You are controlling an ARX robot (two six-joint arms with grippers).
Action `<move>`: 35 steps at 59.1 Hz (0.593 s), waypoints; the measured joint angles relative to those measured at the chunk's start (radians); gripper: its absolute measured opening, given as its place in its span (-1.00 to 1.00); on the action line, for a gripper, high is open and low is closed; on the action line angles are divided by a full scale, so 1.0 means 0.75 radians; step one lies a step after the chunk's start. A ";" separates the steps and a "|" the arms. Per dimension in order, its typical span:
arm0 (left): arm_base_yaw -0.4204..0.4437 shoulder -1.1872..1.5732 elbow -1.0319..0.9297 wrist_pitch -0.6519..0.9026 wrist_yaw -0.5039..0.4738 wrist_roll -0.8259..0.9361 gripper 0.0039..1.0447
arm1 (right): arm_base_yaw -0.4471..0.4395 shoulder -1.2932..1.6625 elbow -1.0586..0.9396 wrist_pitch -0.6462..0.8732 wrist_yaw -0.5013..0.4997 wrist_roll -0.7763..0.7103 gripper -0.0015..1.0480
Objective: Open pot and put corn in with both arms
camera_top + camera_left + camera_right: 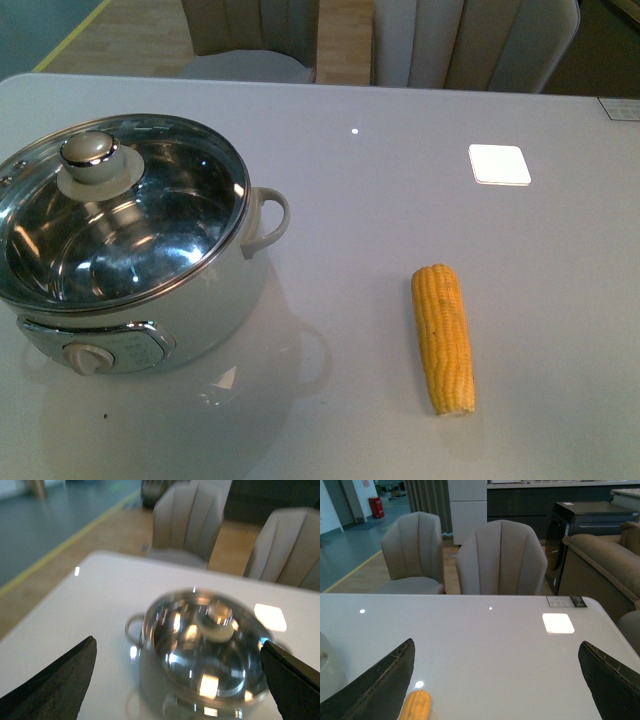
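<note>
1. Two grippers show only in their own wrist views; neither arm appears in the front view.
2. Left gripper is held above the worktop, tilted down towards the pot. Its two dark fingers stand wide apart at the lower corners of the view. It holds nothing and touches nothing. That view is blurred.
3. Pot stands on the left part of the worktop with its glass lid on. The lid's knob sits on top. The shiny steel inside shows through the glass. A looped handle sticks out towards the corn, and the dial faces the robot. In the left wrist view the pot lies between the fingers and beyond them, apart from both.
4. Corn lies flat on the bare worktop to the right of the pot, well apart from it. Its length runs roughly away from the robot.
5. Right gripper is held above the worktop, pointing across it towards two chairs. Its fingers are spread wide, with nothing between them. One end of the corn shows just beside one finger; whether they touch I cannot tell.
</note>
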 joint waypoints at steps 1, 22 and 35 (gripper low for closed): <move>-0.012 0.038 0.014 -0.023 -0.001 -0.027 0.87 | 0.000 -0.001 0.000 0.000 0.000 0.000 0.83; -0.137 0.893 0.174 0.734 0.016 -0.061 0.87 | 0.000 -0.001 0.000 0.000 0.000 0.000 0.83; -0.193 1.674 0.363 1.240 0.002 -0.024 0.87 | 0.000 -0.001 0.000 0.000 0.000 -0.001 0.83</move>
